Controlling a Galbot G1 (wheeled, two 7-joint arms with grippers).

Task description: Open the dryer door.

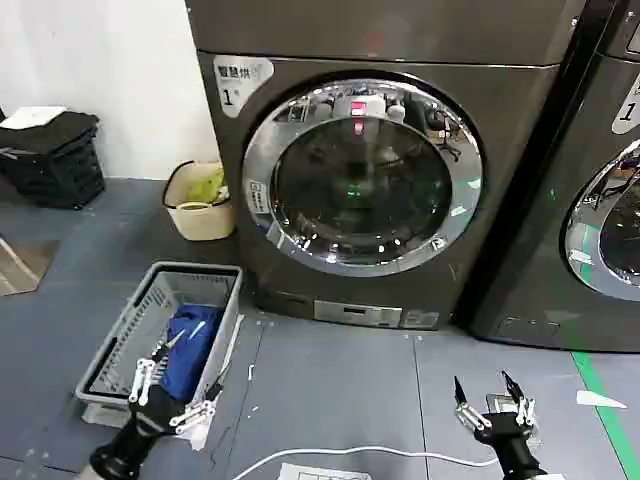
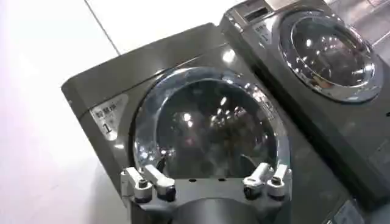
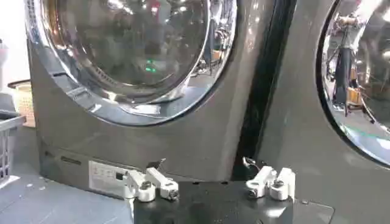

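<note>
The dryer door (image 1: 362, 175) is a round porthole with a wide chrome ring around dark glass, and it sits flush and shut on the front of the grey machine marked 1. My left gripper (image 1: 172, 395) hangs open low at the left, over the near end of a basket and well short of the door. My right gripper (image 1: 485, 390) is open low at the right, above the floor in front of the machine. The left wrist view looks at the door (image 2: 210, 131) past the open left gripper (image 2: 207, 182). Beyond the open right gripper (image 3: 210, 176), the door's lower ring (image 3: 131, 106) takes up the upper left of the right wrist view.
A second machine (image 1: 590, 200) with a similar chrome door stands close on the right. A grey basket (image 1: 120, 350) holding blue cloth lies on the floor at left, a beige bin (image 1: 200, 210) beside the dryer, black crates (image 1: 50, 155) farther left. A white cable (image 1: 350, 452) crosses the near floor.
</note>
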